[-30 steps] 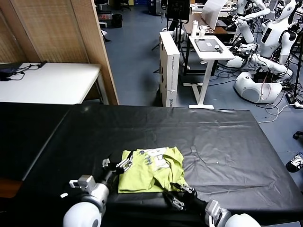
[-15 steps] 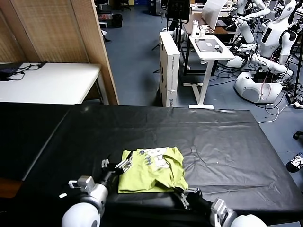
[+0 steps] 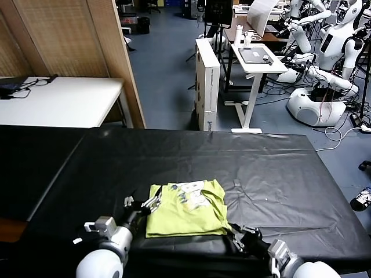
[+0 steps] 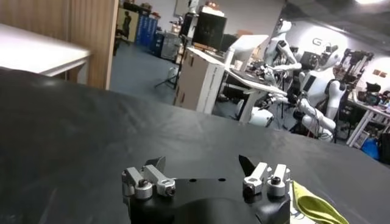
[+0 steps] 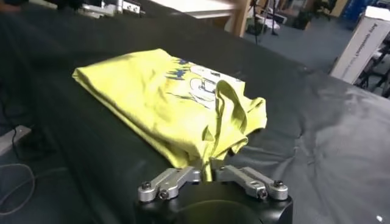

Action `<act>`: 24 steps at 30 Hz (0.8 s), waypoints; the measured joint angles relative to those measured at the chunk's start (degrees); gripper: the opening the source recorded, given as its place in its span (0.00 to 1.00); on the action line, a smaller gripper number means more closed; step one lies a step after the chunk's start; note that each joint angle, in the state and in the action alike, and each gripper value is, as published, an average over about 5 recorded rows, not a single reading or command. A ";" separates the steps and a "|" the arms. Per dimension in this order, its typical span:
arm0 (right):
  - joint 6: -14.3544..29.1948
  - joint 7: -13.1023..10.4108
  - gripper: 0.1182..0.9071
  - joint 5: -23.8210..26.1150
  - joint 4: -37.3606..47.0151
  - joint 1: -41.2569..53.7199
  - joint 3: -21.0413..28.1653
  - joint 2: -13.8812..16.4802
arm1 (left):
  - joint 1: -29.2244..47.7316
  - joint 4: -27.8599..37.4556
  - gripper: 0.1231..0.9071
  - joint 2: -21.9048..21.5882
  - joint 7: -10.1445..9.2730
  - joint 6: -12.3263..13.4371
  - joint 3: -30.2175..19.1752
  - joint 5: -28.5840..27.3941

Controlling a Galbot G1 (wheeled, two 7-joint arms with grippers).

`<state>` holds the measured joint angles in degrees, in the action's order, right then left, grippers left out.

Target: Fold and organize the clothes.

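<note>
black table (image 3: 278, 168), both pincers low beside t-shirt (image 3: 185, 211)

A white desk (image 3: 58, 101) stands beyond the black table (image 3: 278, 168).

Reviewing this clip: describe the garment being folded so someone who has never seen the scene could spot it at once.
On the wide black-covered table, look near its front edge, between the two grippers. There lies a folded lime yellow-green cotton T-shirt, roughly rectangular. It is the only brightly coloured thing on the dark cover, with a white-grey printed graphic showing along its far side.
</note>
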<state>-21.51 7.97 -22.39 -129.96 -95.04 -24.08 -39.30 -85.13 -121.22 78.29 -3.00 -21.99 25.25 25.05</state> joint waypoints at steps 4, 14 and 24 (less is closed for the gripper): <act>-0.66 0.30 1.00 -2.30 -2.34 0.12 -1.84 0.46 | -0.35 0.26 1.00 -0.03 0.00 0.13 0.74 -0.05; -4.59 -2.69 1.00 2.87 3.62 17.01 6.78 -4.58 | -0.62 0.23 1.00 -1.55 -0.06 0.26 3.10 0.28; -4.90 -2.81 1.00 7.59 13.55 30.21 19.51 -11.06 | -1.39 -0.11 1.00 -0.82 -0.11 0.38 3.50 -0.31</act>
<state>-26.41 5.16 -14.79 -116.41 -64.83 -4.57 -50.36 -86.51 -121.34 77.47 -3.11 -21.61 28.75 24.74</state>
